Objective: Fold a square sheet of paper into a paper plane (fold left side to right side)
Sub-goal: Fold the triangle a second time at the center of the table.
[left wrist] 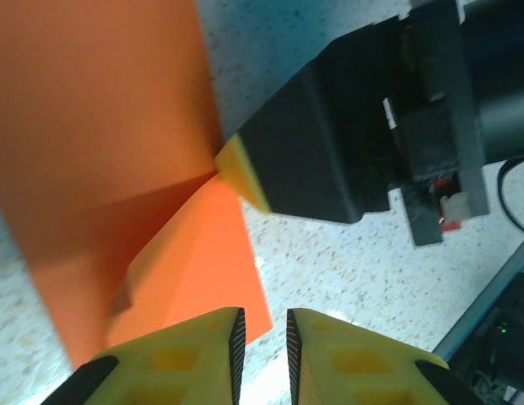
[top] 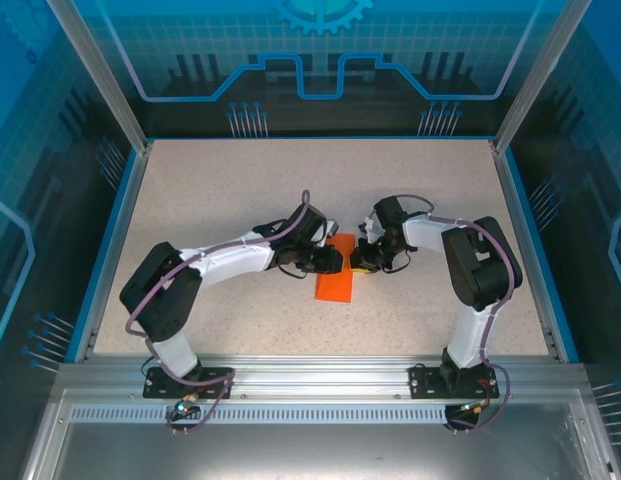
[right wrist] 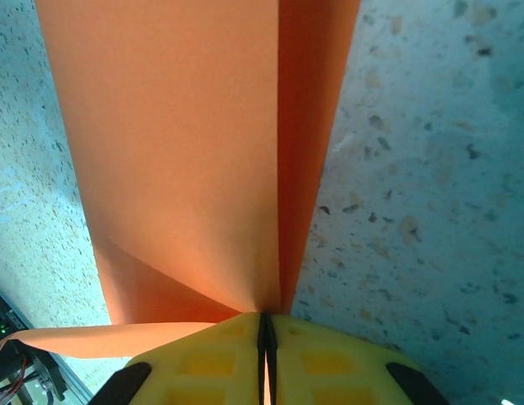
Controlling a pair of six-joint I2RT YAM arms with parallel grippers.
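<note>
The square sheet of paper [top: 335, 281], bright orange and doubled over into a narrow strip, lies at the centre of the table [top: 220, 190], between the 2 arms. The right gripper [right wrist: 266, 331] is nearly closed on the sheet's right edge, where 2 layers run together into a crease. The same pinch shows from the side in the left wrist view. The left gripper [left wrist: 266, 333] stands a narrow crack apart, with speckled table visible through the gap. It has hold of nothing, and a corner of the sheet lies just beside it.

The step in hand appears to be setting the left-to-right fold. To do it well, treat the right pinch as your anchor so the 2 layers cannot slide. Bring the left gripper low onto the upper layer and press along the fold line, working away from the pinched end. Check that the free edges lie flush before you flatten. Paper this thin will likely buckle or drag if pushed sideways rather than pressed straight down.
</note>
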